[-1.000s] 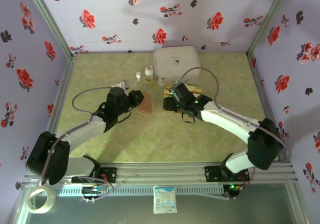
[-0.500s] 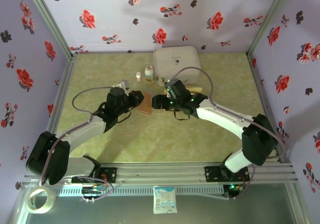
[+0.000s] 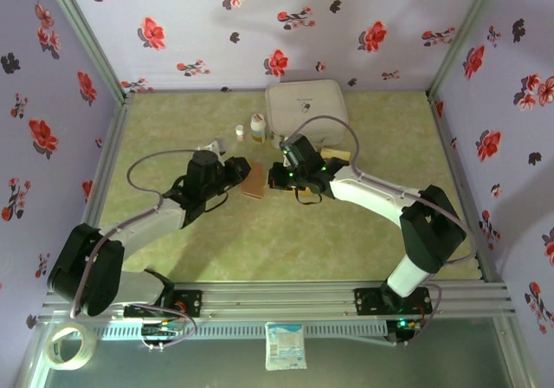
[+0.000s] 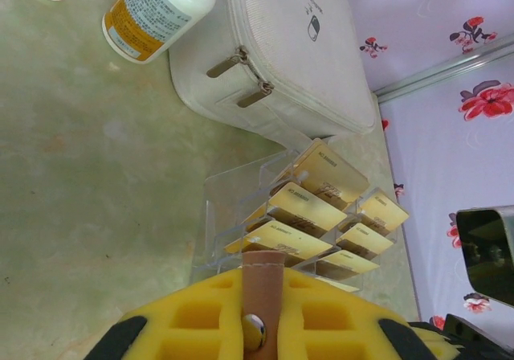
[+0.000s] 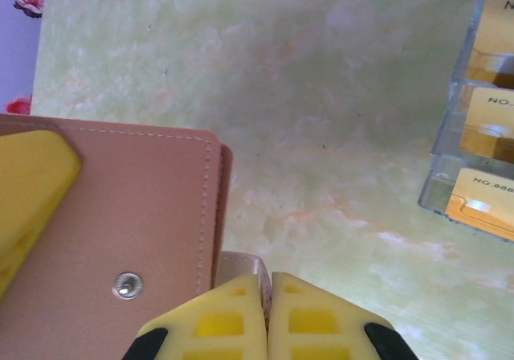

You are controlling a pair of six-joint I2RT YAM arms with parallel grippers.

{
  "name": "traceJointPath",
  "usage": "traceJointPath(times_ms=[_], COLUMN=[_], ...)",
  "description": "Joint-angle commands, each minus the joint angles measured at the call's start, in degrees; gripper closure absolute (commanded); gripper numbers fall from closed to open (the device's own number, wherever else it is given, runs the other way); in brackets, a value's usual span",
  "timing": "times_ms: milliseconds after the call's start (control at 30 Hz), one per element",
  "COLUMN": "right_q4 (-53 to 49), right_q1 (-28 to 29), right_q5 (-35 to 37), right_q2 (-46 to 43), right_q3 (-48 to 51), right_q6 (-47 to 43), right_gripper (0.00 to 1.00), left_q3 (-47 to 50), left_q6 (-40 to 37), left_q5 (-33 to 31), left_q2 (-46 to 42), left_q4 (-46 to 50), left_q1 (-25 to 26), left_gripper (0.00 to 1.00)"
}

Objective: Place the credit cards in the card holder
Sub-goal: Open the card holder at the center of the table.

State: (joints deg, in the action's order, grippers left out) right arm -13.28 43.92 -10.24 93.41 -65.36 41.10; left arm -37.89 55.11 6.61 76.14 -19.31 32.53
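Near rack [image 4: 225,203] | left gripper [image 4: 261,316] clamps card holder [image 5: 120,215]; right gripper [image 5: 267,312] closed; case [image 4: 289,55] behind

The wallet [image 3: 252,180] lies left of the rack [image 4: 227,195] of cards [image 4: 309,207].

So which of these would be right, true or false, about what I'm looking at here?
1. The golden cards stand in the clear rack. True.
2. The white zip case lies open. False: its zip is closed.
3. The left end effector grips the brown card holder. True.
4. The right end effector has its fingers spread wide. False: they are pressed together, right beside the card holder.
5. The orange-labelled bottle sits on top of the white zip case. False: it is on the table next to the case.
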Motion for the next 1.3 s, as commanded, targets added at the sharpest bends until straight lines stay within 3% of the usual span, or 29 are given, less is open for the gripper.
traceJointPath(times_ms=[0, 100, 333, 433, 767, 1267], right_q4=[1.0, 1.2, 2.7, 4.3, 10.7, 20.7], right_q1=[-0.3, -0.3, -0.2, 0.1, 0.7, -1.1], right_q5=[-0.8, -1.5, -5.1, -6.7, -9.6, -13.8], right_q2=[-2.2, -4.3, -8.6, -8.9, -6.3, -8.3], right_q3=[0.1, 1.0, 2.0, 1.8, 4.4, 15.8], right_q6=[-0.5, -0.1, 2.1, 3.4, 6.9, 8.5], right_gripper=[1.00, 1.00, 1.00, 1.00, 1.00, 1.00], left_q3=[0.6, 2.1, 4.4, 4.7, 5.9, 7.9], left_q6=[-0.9, -1.1, -1.5, -1.4, 0.5, -5.0], left_q5=[0.2, 0.3, 1.9, 3.6, 6.7, 2.0], left_q2=[1.3, 2.4, 5.8, 8.0, 12.4, 5.0], left_q4=[-2.2, -3.8, -8.0, -10.2, -17.8, -3.3], left_q1=[0.5, 0.4, 0.2, 0.2, 0.2, 0.2], left_gripper=[0.95, 0.84, 0.46, 0.38, 0.35, 0.34])
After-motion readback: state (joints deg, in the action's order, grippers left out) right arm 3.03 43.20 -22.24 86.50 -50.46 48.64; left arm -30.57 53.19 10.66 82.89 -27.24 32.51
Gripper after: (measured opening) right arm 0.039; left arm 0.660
